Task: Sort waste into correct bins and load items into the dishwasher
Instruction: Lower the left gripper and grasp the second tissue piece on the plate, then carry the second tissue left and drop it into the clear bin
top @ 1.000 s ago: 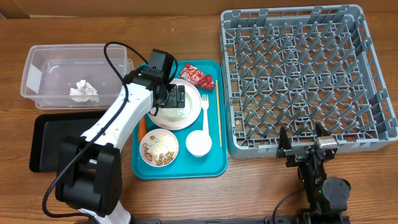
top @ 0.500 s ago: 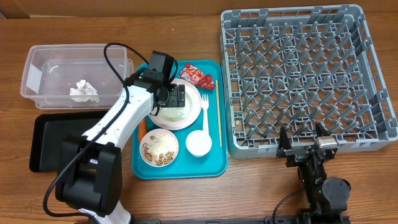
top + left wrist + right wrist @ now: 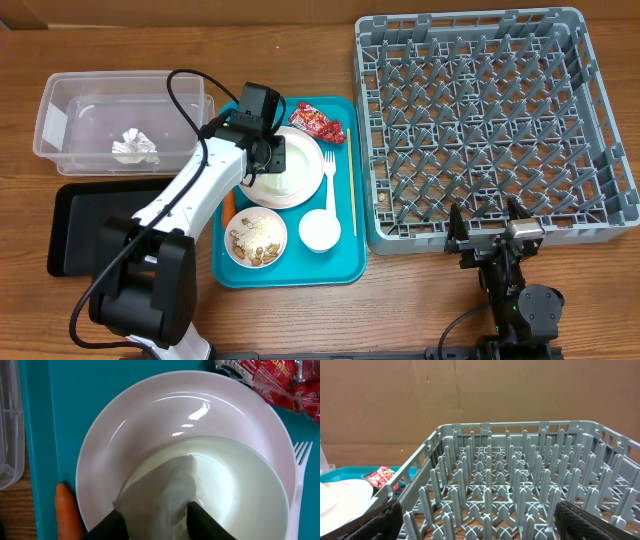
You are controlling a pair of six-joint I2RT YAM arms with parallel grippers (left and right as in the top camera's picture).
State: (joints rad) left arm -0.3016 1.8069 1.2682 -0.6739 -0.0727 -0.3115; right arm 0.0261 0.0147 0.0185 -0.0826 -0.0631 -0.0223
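Note:
In the left wrist view a crumpled white napkin lies in a white bowl that sits on the white plate. My left gripper is closing on the napkin, one dark finger at each side. Overhead, this gripper hangs over the plate. The red wrapper lies just behind the plate, the carrot at its left. My right gripper stands open in front of the grey dish rack, nothing between its fingers.
On the teal tray are a bowl of rice and nuts, a small cup, a fork and a wooden stick. A clear tub holds another napkin. A black tray lies in front of it.
My left gripper's jaws have closed in on the napkin in the bowl. The arm has stayed over the plate. The right arm has not moved.

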